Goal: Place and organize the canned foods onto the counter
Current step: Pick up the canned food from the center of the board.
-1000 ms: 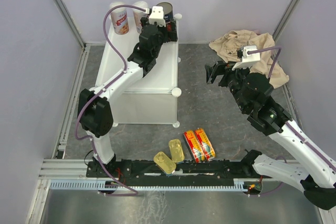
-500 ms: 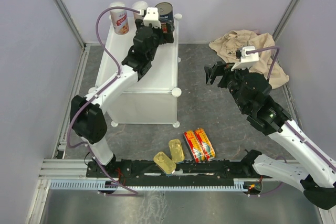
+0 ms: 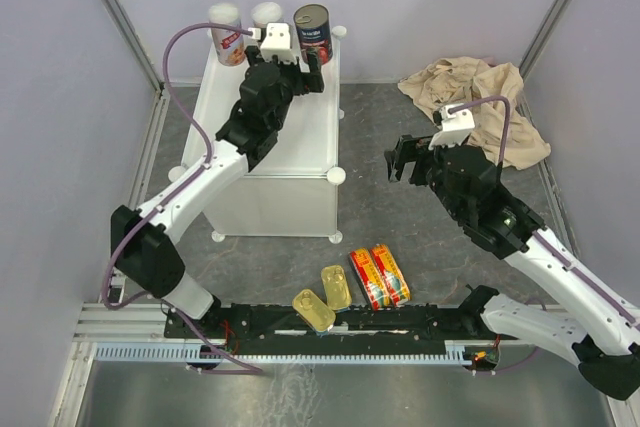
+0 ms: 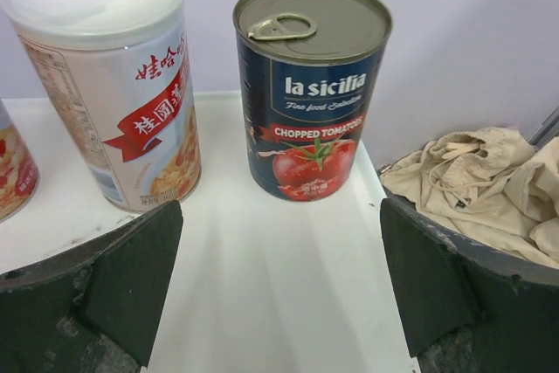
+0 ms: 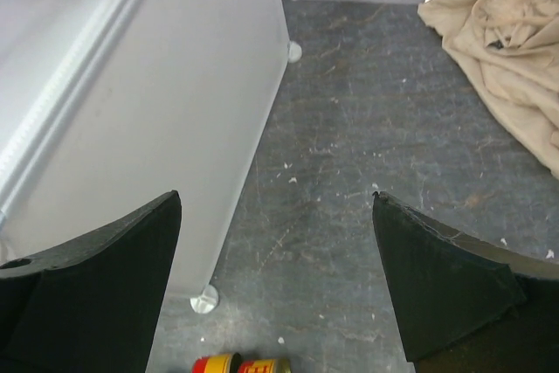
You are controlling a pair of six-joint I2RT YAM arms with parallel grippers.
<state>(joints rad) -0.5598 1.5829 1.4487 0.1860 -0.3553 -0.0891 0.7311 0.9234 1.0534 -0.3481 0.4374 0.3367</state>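
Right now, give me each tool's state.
Left tool: open, holding nothing.
Right tool: open, holding nothing.

Three tins are stood upright along the far edge of the counter (image 3: 300,142): two white-and-red cylinders (image 3: 229,35) and a dark cylinder (image 3: 312,32). The left gripper (image 3: 292,63) is held just before the dark cylinder. Two gold tins (image 3: 325,297) and two red-yellow tins (image 3: 379,276) are laid on the grey surface (image 3: 390,207) by the arm bases. The right gripper (image 3: 400,159) is held between the counter and a beige cloth (image 3: 480,97).
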